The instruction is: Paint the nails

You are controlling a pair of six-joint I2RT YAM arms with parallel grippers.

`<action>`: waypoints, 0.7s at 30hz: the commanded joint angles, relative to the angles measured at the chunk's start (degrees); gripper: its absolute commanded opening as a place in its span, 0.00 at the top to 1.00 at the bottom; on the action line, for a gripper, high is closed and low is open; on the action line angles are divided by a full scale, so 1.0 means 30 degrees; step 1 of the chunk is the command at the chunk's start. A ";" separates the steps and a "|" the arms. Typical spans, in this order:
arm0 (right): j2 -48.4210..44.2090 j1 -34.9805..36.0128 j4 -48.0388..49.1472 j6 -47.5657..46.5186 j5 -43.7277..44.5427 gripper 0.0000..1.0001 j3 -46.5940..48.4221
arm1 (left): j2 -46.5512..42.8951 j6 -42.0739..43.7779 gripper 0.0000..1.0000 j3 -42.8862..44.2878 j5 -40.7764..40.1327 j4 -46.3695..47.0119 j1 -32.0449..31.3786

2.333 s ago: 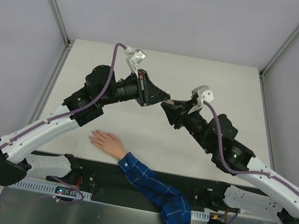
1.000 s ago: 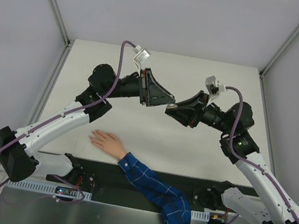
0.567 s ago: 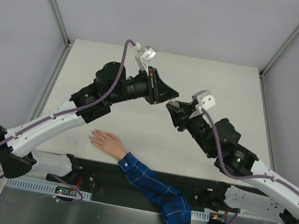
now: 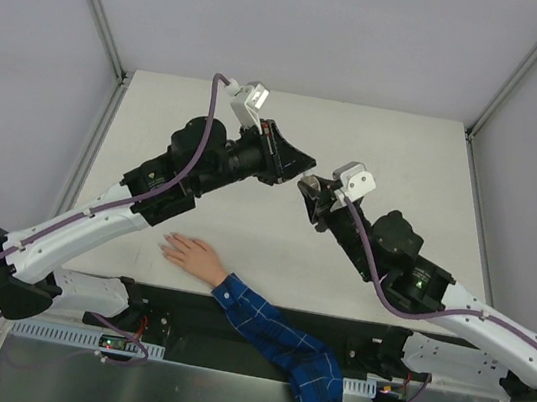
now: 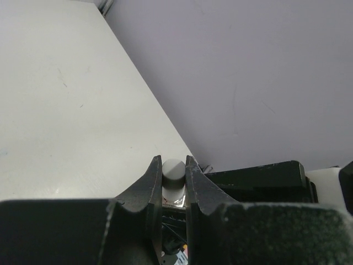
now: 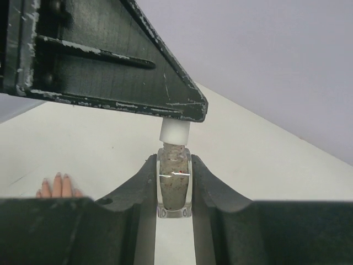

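A small clear bottle of speckled polish is held off the table, my right gripper shut on its sides. Its white cap points at my left gripper, which is shut on that cap. From above, both grippers meet over the table's middle, left and right. The pale hand with a blue plaid sleeve lies flat near the front edge, well below the grippers. Its nails show as tiny tips at the lower left of the right wrist view.
The white table runs back to grey walls with metal corner posts. A black strip with the arm bases lines the near edge, under the sleeve.
My left gripper has shut on the bottle's cap. Both arms shifted while meeting mid-table, the right one swinging round with the bottle. The hand has stayed put.
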 commanded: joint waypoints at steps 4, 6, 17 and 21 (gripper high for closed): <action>-0.1075 -0.1567 0.0259 0.2887 -0.3427 1.00 0.0094 | -0.0944 0.0561 0.81 -0.0481 0.0874 0.1496 0.0035; -0.1163 -0.1859 0.0199 0.3239 -0.3838 1.00 0.0065 | -0.1178 0.0969 0.63 -0.0715 0.1459 0.1990 0.0035; -0.1923 -0.3089 -0.0295 0.3943 -0.6357 1.00 -0.0404 | -0.2435 0.2171 0.18 -0.1507 0.3013 0.2523 0.0326; -0.2363 -0.4085 -0.1117 0.3943 -0.9020 1.00 -0.0346 | -0.3346 0.3224 0.12 -0.1099 0.4472 0.1063 0.1409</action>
